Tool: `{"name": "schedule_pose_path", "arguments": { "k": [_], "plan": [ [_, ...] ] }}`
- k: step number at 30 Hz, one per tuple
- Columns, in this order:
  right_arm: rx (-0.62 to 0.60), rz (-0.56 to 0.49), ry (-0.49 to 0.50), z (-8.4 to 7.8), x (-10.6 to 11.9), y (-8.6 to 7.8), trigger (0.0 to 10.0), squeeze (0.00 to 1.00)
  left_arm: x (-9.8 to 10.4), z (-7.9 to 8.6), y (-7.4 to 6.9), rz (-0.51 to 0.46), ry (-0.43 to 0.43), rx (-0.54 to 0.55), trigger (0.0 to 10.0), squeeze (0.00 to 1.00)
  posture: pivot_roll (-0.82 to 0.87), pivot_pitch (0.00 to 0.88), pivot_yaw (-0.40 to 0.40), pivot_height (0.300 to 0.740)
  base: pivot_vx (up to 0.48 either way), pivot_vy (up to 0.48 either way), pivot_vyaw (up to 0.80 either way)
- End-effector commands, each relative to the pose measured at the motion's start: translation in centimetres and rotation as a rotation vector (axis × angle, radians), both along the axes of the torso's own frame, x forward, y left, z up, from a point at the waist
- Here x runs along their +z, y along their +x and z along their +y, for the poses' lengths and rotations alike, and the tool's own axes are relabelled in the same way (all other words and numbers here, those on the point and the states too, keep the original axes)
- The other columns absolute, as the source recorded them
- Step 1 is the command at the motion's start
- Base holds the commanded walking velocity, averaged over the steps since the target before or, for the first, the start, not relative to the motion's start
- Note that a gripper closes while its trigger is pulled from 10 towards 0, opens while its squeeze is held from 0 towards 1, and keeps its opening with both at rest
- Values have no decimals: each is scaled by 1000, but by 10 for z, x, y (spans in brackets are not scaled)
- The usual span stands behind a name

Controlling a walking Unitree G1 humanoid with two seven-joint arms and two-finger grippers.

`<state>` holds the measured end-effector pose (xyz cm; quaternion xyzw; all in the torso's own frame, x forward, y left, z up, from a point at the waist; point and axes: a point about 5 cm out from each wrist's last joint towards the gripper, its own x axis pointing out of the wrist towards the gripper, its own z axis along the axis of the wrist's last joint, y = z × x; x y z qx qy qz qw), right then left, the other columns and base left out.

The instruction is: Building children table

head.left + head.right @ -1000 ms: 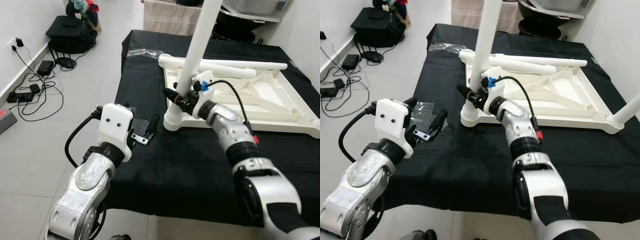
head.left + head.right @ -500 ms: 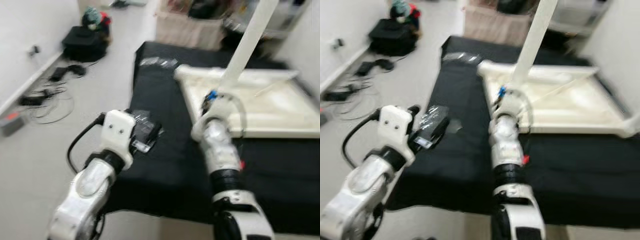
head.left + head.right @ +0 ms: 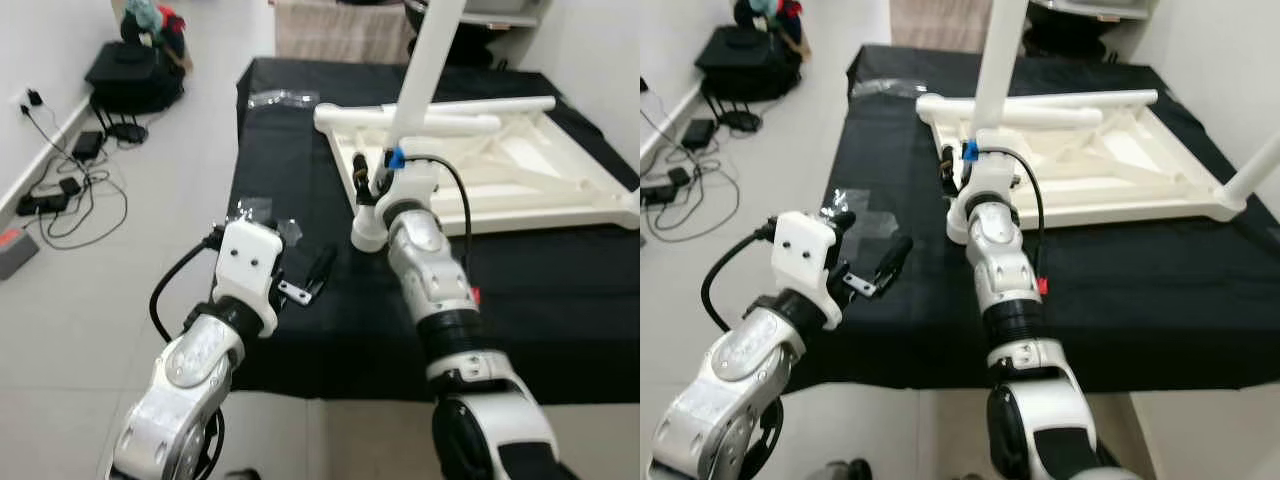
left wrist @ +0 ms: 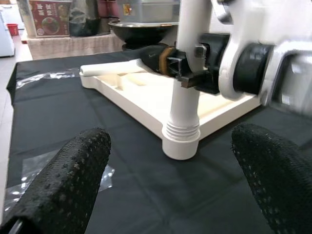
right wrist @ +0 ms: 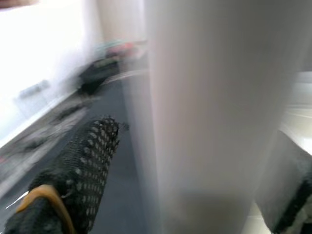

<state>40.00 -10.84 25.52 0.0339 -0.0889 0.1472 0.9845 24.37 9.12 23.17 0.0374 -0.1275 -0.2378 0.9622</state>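
Observation:
A white children's table top [image 3: 560,212] lies upside down on a black-covered table [image 3: 285,160]. One white leg [image 3: 415,70] stands upright in the near-left corner socket [image 3: 367,236]. My right gripper [image 3: 363,181] is open around this leg just above the socket. In the right wrist view the leg [image 5: 209,117] sits between the two black fingers [image 5: 85,175]. My left gripper [image 3: 306,281] hovers open over the black cloth, left of the socket and pointing at it. Its wide-apart fingertips [image 4: 73,180] frame the leg's threaded base [image 4: 181,131].
Another white leg [image 3: 450,123] lies across the upturned top, and one more stands at the near right corner. Clear plastic bags [image 3: 283,98] lie on the cloth. On the floor to the left are cables [image 3: 60,185] and a black bag [image 3: 135,72].
The whole view swung, blurred and settled again, so the camera moved. My right gripper stays around the upright leg, my forearm now reaching it from the front. The left gripper stays open.

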Motion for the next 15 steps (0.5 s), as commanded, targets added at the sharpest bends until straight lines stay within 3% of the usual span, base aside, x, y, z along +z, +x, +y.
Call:
{"name": "schedule_pose_path", "arguments": {
  "k": [1, 3, 4, 5, 7, 9, 15],
  "plan": [
    [226, 40, -48, 0, -4, 1, 10000, 0, 0, -2, -2, 8, -3, -21, 10000, 0, 67, 196, -115, 740, 0, 0, 0],
    [226, 40, -48, 0, -4, 1, 10000, 0, 0, -2, -2, 8, -3, -21, 10000, 0, 67, 196, -115, 740, 0, 0, 0],
    [390, 36, -129, -3, 0, 0, 10000, 0, -1, -3, -2, 11, -4, -26, 10000, 0, 71, 196, -117, 740, 0, 0, 0],
    [467, 12, -152, -4, 6, -1, 10000, 0, -1, -4, -2, 13, -5, -30, 10000, 0, 70, 200, -115, 740, 0, 0, 0],
    [512, -6, -165, -4, 10, -1, 10000, 0, -1, -4, -2, 14, -4, -33, 10000, 0, 70, 200, -115, 740, 0, 0, 0],
    [664, -28, -204, -1, 15, -5, 10000, 0, 0, -5, -3, 13, -7, -38, 10000, 0, 70, 210, -114, 740, 0, 0, 0],
    [808, -10, -178, 4, 21, -7, 10000, 0, 0, -6, -5, 16, -9, -44, 10000, 0, 77, 220, -113, 740, 0, 0, 0]
  ]
}}
